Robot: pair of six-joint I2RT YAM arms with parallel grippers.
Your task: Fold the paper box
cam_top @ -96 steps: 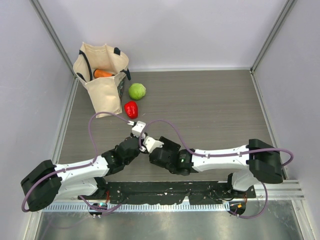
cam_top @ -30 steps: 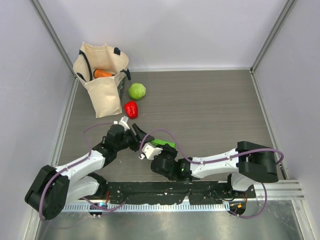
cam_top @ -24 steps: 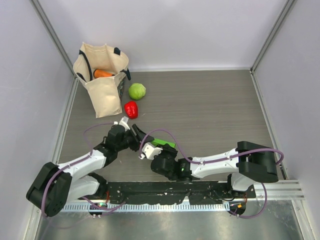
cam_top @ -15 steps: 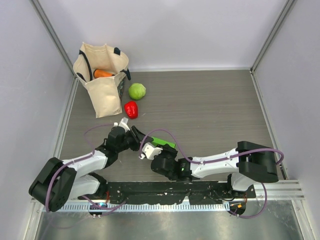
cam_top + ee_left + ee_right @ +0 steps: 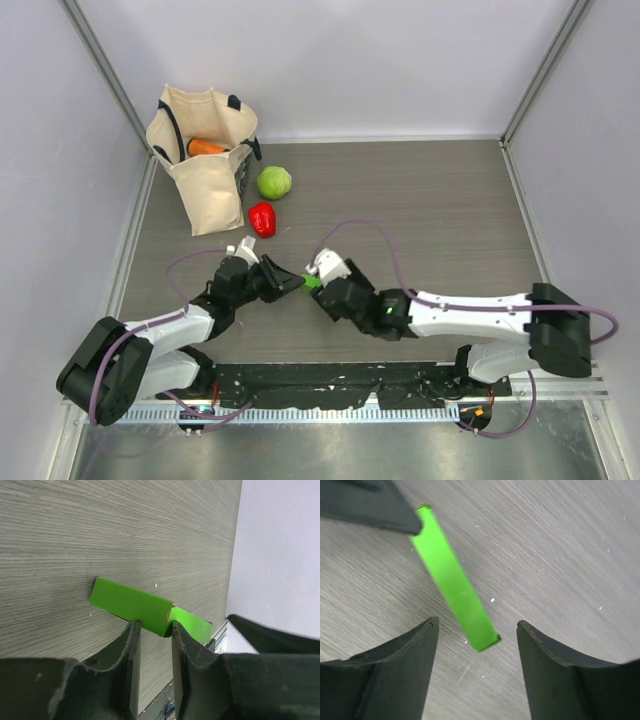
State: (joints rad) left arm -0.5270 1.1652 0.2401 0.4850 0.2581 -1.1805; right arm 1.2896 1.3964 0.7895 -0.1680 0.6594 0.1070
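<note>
The paper box is a bright green, narrow box. My left gripper is shut on its near corner, and the rest sticks out beyond the fingertips over the wood-grain table. In the right wrist view the paper box runs slantwise, its upper end under the left gripper's dark finger. Its lower end lies between the wide-apart fingers of my open right gripper and touches neither. From above, only a sliver of the paper box shows between the left gripper and the right gripper.
A cream tote bag holding a carrot stands at the back left. To the right of it lie a round pale-green vegetable and a red pepper. Walls close in the table on three sides.
My right gripper has opened off the paper box and has turned a little. The left gripper's jaws now grip the box's end.
</note>
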